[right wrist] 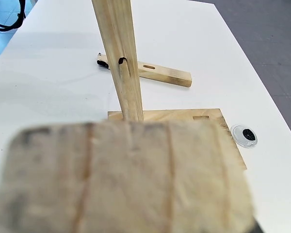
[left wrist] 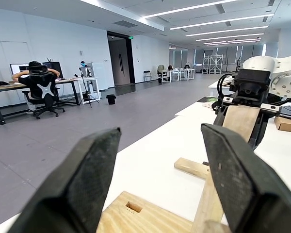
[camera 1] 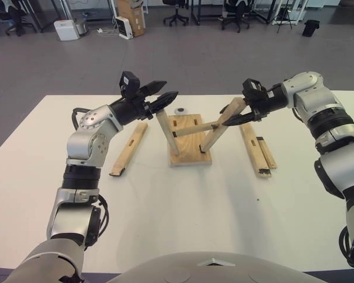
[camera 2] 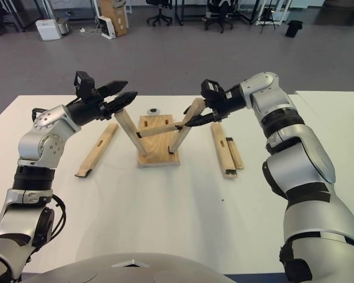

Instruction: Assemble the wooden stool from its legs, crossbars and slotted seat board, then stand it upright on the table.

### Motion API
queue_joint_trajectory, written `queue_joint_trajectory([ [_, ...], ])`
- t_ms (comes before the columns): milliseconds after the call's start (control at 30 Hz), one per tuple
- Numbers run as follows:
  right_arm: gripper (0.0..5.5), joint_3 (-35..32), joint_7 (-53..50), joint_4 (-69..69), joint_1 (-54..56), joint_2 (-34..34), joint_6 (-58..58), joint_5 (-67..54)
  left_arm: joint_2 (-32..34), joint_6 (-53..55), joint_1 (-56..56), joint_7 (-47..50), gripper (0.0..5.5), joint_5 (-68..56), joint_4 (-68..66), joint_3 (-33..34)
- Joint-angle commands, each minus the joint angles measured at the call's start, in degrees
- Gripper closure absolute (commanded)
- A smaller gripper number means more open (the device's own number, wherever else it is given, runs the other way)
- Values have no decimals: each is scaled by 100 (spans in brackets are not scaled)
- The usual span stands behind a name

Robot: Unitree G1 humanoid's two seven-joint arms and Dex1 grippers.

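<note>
Half-built stool point(camera 1: 189, 154) sits mid-bench point(camera 1: 183, 218), light stiff wood with probably wobbly joints: right end effector point(camera 1: 239, 115) clamps one leg point(camera 1: 215, 137) at its top, left end effector point(camera 1: 169, 90) gapes wide by the other's, so I'd grip high, gently.

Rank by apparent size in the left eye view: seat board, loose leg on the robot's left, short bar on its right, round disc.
1. seat board, largest by area.
2. loose leg, longer but far narrower.
3. short bar.
4. round disc, smallest.

Round disc point(camera 1: 180, 110); office chairs point(camera 1: 176, 12) behind
</note>
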State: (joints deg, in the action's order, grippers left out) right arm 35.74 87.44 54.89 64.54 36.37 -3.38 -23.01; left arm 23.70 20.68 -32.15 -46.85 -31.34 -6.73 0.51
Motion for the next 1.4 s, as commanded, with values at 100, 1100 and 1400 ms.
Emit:
queue_joint_trajectory([
  [100,302,207,200,-1806,-1513,195,-1147,634,-152,233,483,35,247,290,-135,-337],
  [1100,209,355,-7145,-5734,-4692,-470,-265,6034,-514,534,548,395,247,31,615,-548],
  [1400,209,-2562,-6422,-7174,-3217,-1839,-1644,2819,-522,528,610,474,247,37,648,-481],
])
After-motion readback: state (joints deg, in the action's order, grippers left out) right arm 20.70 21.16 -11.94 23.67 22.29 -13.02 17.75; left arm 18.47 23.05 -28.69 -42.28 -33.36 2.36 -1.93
